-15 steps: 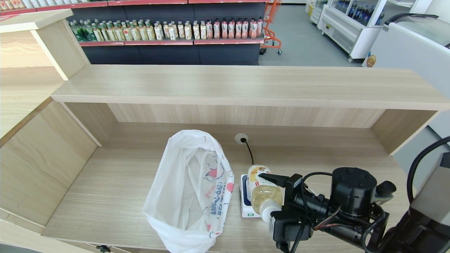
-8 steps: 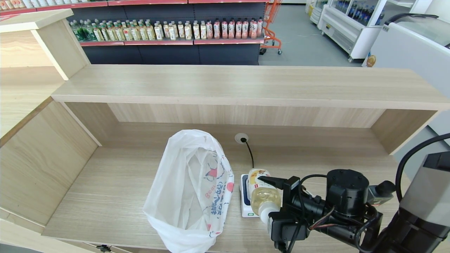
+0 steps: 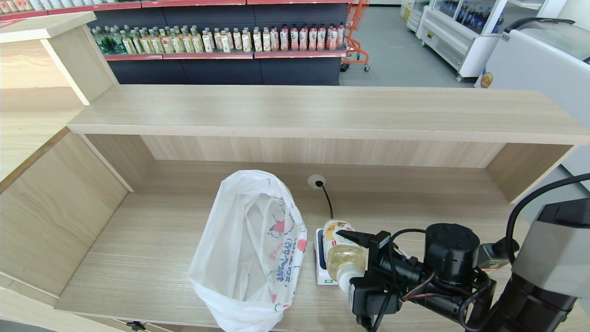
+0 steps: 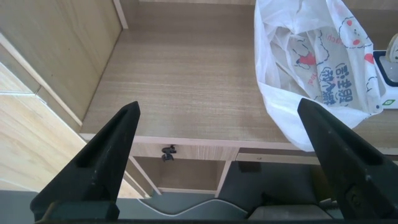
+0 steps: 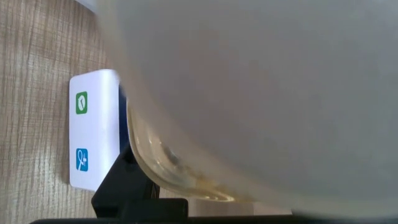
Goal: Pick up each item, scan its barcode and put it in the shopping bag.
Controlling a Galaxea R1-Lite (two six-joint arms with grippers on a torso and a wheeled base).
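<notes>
Right at the near edge, the right gripper [image 3: 362, 267] is clamped on a bottle [image 3: 343, 251] of pale yellow drink, one finger on each side of it. The bottle lies flat – white cap towards the robot, labelled base pointing away to the back of the counter – so its long axis runs near to far. It sits directly over the white scanner [image 3: 321, 272], covering most of the dark panel; I cannot tell whether it touches.

Off to the left, the left gripper [image 4: 217, 107] hangs out past the front edge of the wooden counter [image 3: 138, 258], its fingers spread wide with nothing between them.

Just beside the scanner on the left stands the shopping bag [image 3: 249, 244], white plastic with its mouth gaping upward and its side almost against the scanner. A black cable [image 3: 327, 200] runs from the scanner back to a round grommet [image 3: 316, 180].

Beyond rises the raised ledge [image 3: 322, 110], then shop shelves [image 3: 221, 41] lined with bottles, an orange cart [image 3: 357, 32] and chest freezers [image 3: 461, 32].
</notes>
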